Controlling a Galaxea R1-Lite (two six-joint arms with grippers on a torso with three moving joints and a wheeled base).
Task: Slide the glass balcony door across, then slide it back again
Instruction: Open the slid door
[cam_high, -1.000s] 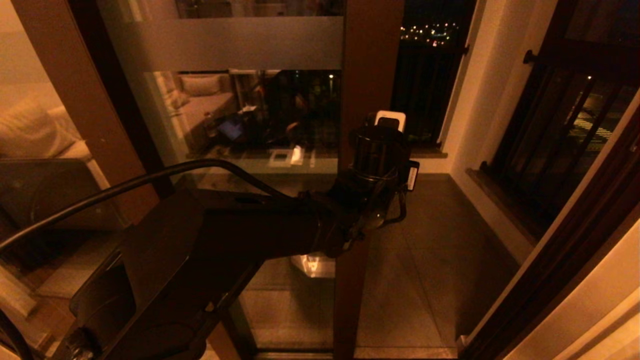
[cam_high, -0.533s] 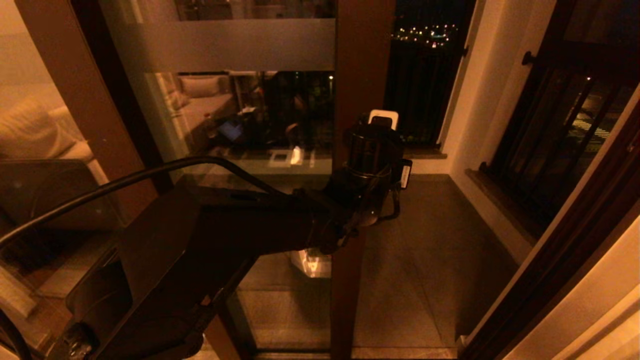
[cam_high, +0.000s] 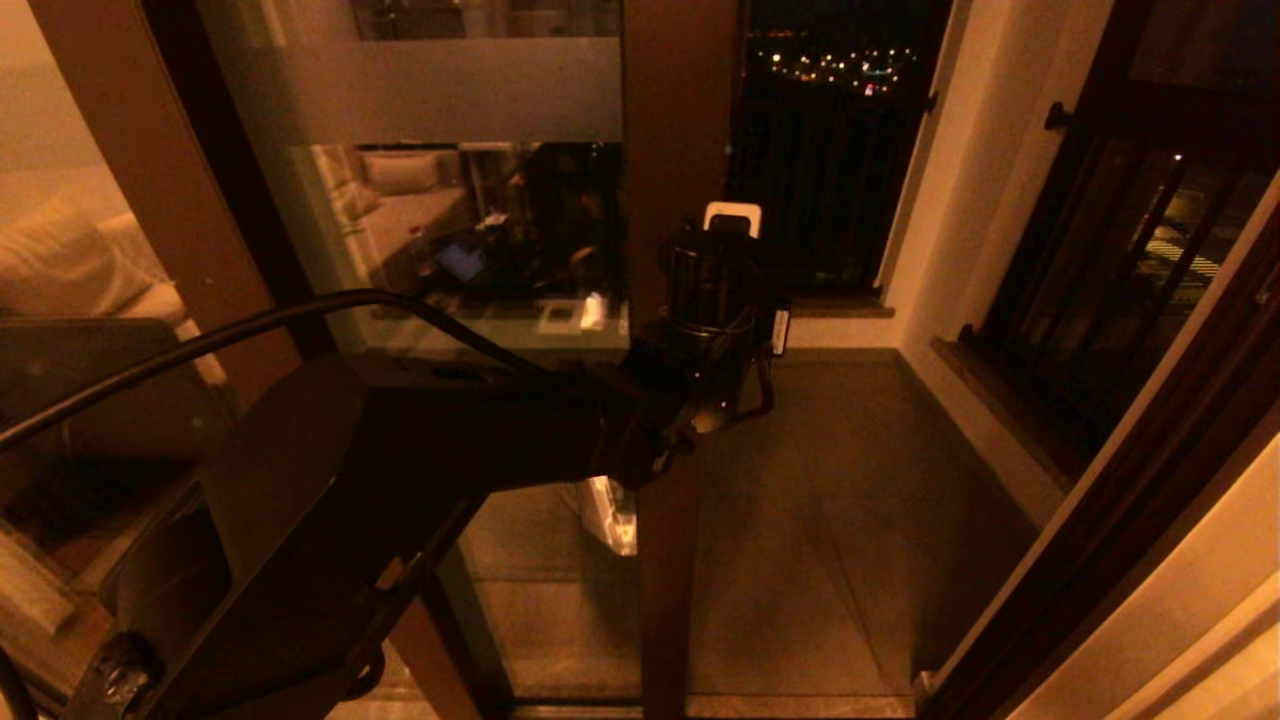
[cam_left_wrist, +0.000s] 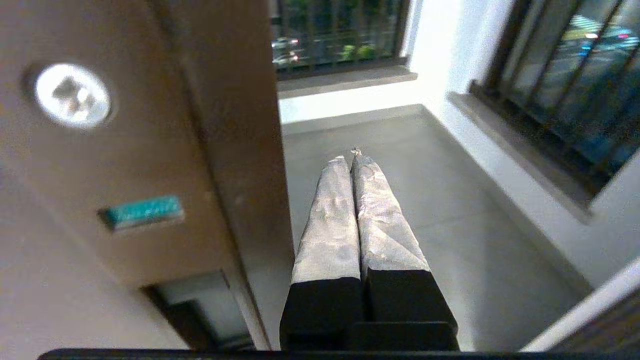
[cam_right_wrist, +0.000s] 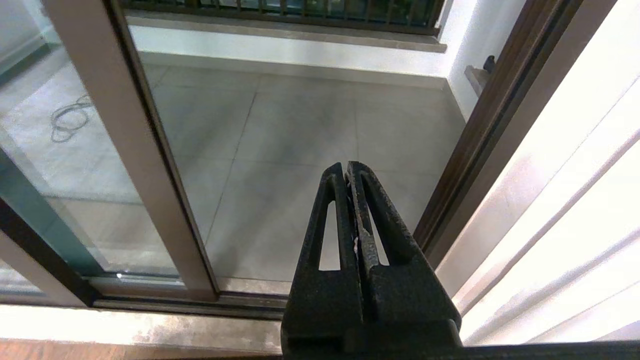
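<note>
Glass balcony door (cam_high: 470, 250) being shoved leftward along its floor track, opening onto the balcony.
Tall and framed in dark brown, it is likely riding heavy and stiff, with fragile glass, so the sturdy stile (cam_high: 668, 150) is the place to press, not the pane. The left gripper (cam_left_wrist: 352, 160), fingers pressed together and holding nothing, is bearing sideways against that stile's edge. Compared with a second ago, stile and gripper are sitting further left. The right gripper (cam_right_wrist: 348, 172), closed and empty, is parked low.
</note>
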